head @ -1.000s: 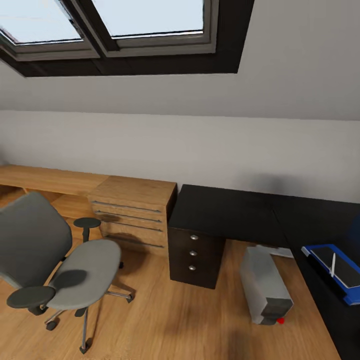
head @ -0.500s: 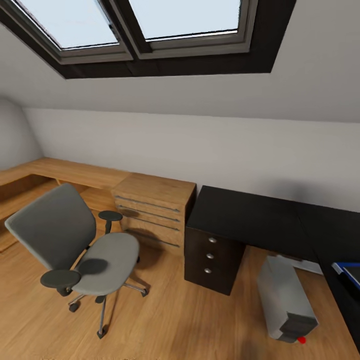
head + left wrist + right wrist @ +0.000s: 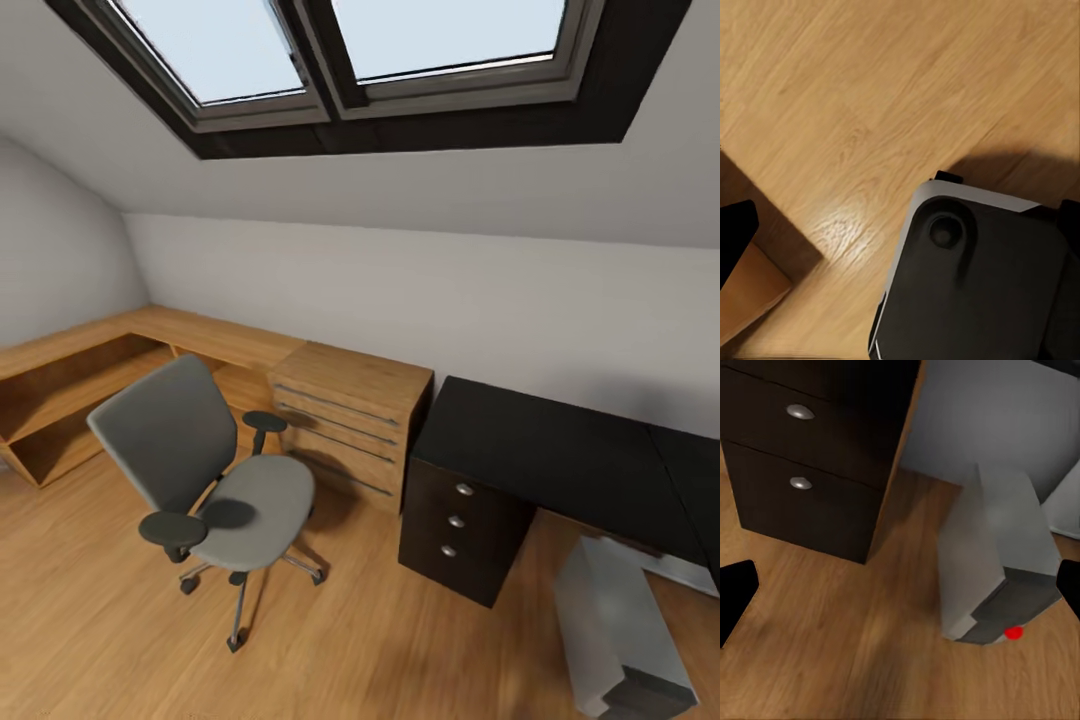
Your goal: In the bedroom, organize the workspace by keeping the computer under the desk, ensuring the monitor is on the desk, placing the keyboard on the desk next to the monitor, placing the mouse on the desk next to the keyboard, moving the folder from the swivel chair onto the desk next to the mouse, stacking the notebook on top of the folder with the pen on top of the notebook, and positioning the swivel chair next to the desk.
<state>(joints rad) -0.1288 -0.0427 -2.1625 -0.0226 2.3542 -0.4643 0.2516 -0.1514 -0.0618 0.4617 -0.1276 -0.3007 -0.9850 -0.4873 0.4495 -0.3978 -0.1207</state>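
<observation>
Standing on the wood floor, the grey swivel chair sits apart from the black desk, seat bare. Grey computer lies on the floor under the desk, beside the drawer unit. Pincer states: both open and empty.

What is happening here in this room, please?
The robot is not handling anything at this moment; it looks over a bedroom workspace. A grey swivel chair with a bare seat stands on the wooden floor, apart from the black desk. The grey computer lies on the floor beside the desk's drawers. In each wrist view the claw's dark fingertips sit far apart at the picture's edges, holding nothing.
</observation>
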